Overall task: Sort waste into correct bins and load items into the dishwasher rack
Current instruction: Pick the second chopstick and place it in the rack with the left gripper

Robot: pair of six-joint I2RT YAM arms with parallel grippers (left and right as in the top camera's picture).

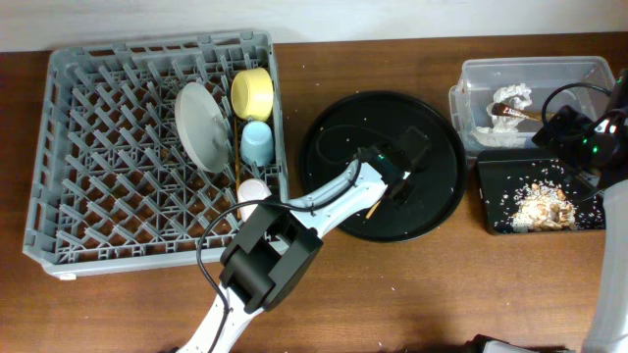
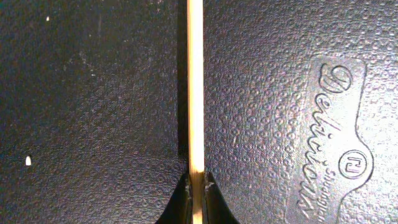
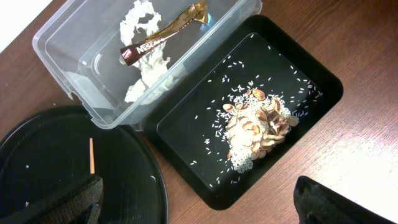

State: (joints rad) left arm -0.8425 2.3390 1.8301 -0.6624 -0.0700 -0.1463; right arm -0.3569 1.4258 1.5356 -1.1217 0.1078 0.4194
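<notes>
My left gripper (image 1: 392, 184) is low over the large round black tray (image 1: 432, 211), shut on a thin wooden chopstick (image 1: 374, 208). In the left wrist view the chopstick (image 2: 196, 87) runs straight up from the closed jaws (image 2: 196, 190). My right gripper (image 1: 574, 132) is open and empty above the bins, its fingers (image 3: 205, 205) spread wide. The clear tub (image 1: 471, 74) holds white napkins (image 3: 146, 68) and the brown-gold wrapper (image 3: 165, 34). The shallow black tray (image 1: 491, 191) holds beige food leftovers (image 3: 255, 127). The grey rack (image 1: 108, 147) holds the white plate (image 1: 201, 127), yellow bowl (image 1: 252, 93), blue cup (image 1: 257, 142) and pink cup (image 1: 253, 191).
The round tray carries a few white crumbs and sits between the rack and the bins. The left arm crosses the table from the front edge to the round tray. Bare wooden table lies in front of the bins and the rack.
</notes>
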